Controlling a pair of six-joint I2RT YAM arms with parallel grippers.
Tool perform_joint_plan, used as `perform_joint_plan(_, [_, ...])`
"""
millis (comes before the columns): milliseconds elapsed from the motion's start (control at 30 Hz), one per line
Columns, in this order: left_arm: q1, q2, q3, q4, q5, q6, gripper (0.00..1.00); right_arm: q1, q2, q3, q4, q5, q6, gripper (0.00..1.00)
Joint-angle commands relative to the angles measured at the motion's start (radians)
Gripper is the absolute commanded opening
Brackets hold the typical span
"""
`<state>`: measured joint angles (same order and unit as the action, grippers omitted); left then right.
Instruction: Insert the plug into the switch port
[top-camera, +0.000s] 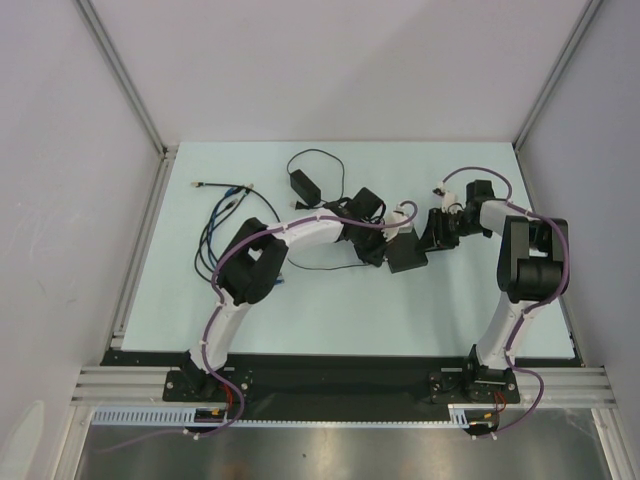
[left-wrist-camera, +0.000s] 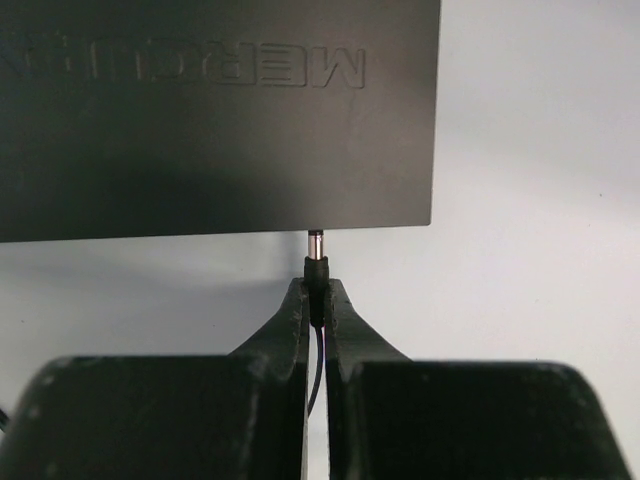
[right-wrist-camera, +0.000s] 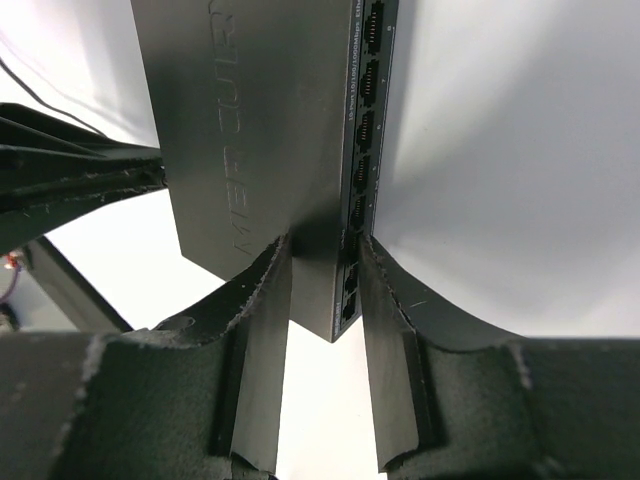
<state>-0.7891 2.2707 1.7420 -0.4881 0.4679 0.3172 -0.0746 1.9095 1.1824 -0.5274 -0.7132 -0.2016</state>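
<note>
The switch (top-camera: 406, 259) is a flat matte-black box, broad face up, in the middle of the table. My right gripper (top-camera: 436, 232) is opening at one corner of it. In the right wrist view the switch (right-wrist-camera: 260, 130) sits between my fingers (right-wrist-camera: 265, 330), its row of ports (right-wrist-camera: 362, 150) facing right. My left gripper (left-wrist-camera: 317, 292) is shut on the small black barrel plug (left-wrist-camera: 317, 268). The plug's metal tip meets the lower edge of the switch (left-wrist-camera: 220, 120). Whether it is in a socket is hidden. In the top view the left gripper (top-camera: 384, 247) is just left of the switch.
A black power adapter brick (top-camera: 302, 183) with its thin cord lies at the back centre. A bundle of blue and black network cables (top-camera: 225, 205) lies at the left. The left gripper's dark body shows at the left of the right wrist view (right-wrist-camera: 70, 190).
</note>
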Motion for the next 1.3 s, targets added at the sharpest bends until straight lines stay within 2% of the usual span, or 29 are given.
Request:
perform_joint_plan(0, [-0.004, 0.016, 0.028, -0.063, 0.038, 0.069, 0.00, 0.004, 0.048, 0.014, -0.011, -0.008, 0.027, 0.37])
perform_joint_plan(667, [-0.013, 0.062, 0.057, -0.158, -0.052, 0.109, 0.00, 0.004, 0.051, 0.036, -0.031, -0.061, 0.044, 0.38])
perform_joint_plan(1267, [-0.025, 0.113, 0.119, -0.271, -0.077, 0.140, 0.00, 0.002, 0.071, 0.052, -0.048, -0.107, 0.091, 0.39])
